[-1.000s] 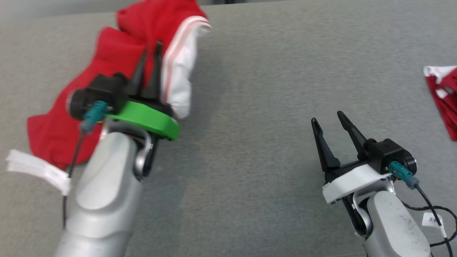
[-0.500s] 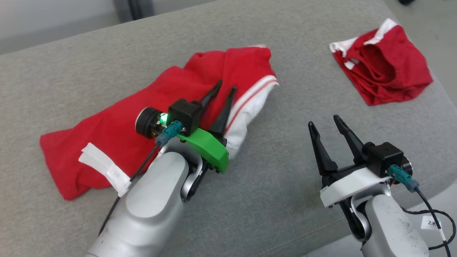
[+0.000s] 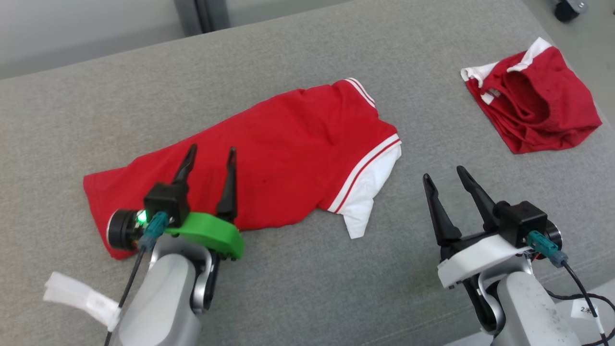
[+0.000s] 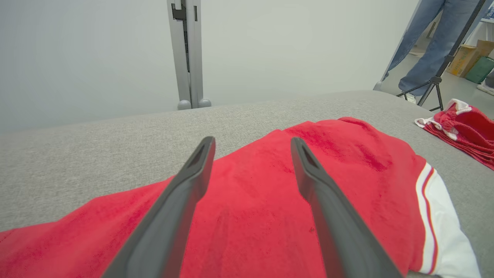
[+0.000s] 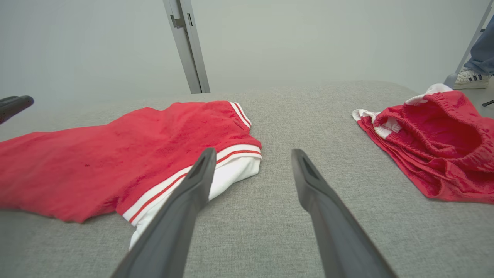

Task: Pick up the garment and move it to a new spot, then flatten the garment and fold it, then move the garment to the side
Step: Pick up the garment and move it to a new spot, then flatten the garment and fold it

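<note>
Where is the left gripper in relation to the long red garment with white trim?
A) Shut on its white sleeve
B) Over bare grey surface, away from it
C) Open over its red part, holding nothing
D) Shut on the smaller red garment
C: the left gripper has its fingers spread apart over the red cloth of the long garment, with nothing held between them.

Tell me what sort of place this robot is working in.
Probably an indoor lab or robot test room, not a home: a grey fabric-covered worktop, plain pale partition panels joined by a metal post, and beyond them a tripod, a cardboard box and a person standing.
</note>
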Robot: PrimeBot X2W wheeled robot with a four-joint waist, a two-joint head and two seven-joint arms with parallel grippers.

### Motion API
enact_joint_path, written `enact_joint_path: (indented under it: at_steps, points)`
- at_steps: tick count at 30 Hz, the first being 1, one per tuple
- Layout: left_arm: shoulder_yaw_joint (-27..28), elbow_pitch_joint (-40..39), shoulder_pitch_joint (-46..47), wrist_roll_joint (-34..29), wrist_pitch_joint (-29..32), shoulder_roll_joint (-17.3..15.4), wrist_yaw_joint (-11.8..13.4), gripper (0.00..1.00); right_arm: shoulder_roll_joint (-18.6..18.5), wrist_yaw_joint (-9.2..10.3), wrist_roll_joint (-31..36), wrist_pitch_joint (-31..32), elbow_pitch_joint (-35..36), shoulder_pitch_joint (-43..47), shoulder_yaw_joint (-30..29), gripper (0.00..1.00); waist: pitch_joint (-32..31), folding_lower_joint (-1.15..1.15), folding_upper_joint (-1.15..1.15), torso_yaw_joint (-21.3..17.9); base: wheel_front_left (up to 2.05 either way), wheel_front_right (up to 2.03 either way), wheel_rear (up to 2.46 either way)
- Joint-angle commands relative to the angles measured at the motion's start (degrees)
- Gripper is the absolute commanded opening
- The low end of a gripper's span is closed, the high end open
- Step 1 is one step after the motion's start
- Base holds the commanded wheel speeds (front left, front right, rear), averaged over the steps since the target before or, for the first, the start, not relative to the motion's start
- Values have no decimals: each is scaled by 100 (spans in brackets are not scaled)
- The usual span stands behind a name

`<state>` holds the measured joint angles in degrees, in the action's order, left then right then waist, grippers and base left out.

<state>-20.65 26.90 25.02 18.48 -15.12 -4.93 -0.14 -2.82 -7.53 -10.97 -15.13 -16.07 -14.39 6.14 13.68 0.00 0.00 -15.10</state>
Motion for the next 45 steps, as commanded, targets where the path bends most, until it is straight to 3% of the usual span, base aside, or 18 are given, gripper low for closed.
enact_joint_path:
  at_steps: [1, 7, 18, 30, 35, 40, 42, 43, 44, 45]
  points:
    - [208, -96, -256, -71, -2, -28, 17, 100, -22, 9, 56, -1, -43, 136, -35, 100, -283, 0, 0, 329, 0, 0, 0]
    - [1039, -494, -1156, -370, -2, 35, -54, 100, -22, 9, 125, -1, -136, 306, -131, 100, -569, 0, 0, 636, 0, 0, 0]
    - [1865, -982, -2463, -790, -1, 180, -145, 100, -20, 9, 281, -1, -340, 718, -255, 100, -975, 0, 0, 856, 0, 0, 0]
    - [1794, -1124, -2495, -578, -2, 195, -98, 100, -20, 9, 388, 0, -629, 628, 194, 100, -800, 0, 0, 1064, 0, 0, 0]
    - [1601, -1093, -2373, -497, -2, 193, -74, 100, -23, 9, 474, 0, -1299, 279, 567, 100, -608, 0, 0, 1217, 0, 0, 0]
    - [1491, -1032, -2285, -470, -2, 192, -92, 100, -20, 9, 579, -1, -2125, -31, 528, 100, -509, 0, 0, 1384, 0, 0, 0]
    - [1475, -1018, -2281, -465, -2, 192, -89, 100, -21, 9, 578, 1, -2327, -100, 481, 61, -485, 0, 0, 1427, 0, 0, 0]
    - [1474, -1017, -2276, -462, -2, 192, -85, 100, -21, 9, 524, 1, -2379, -113, 465, 53, -474, 0, 0, 1442, 0, 0, 0]
    - [1483, -1013, -2277, -455, -2, 192, -74, 100, -21, 9, 521, 1, -2404, -120, 455, 34, -467, 0, 0, 1449, 0, 0, 0]
    - [1498, -1015, -2277, -453, -2, 192, -71, 100, -21, 8, 508, 1, -2411, -125, 439, 22, -461, 0, 0, 1454, 0, 0, 0]
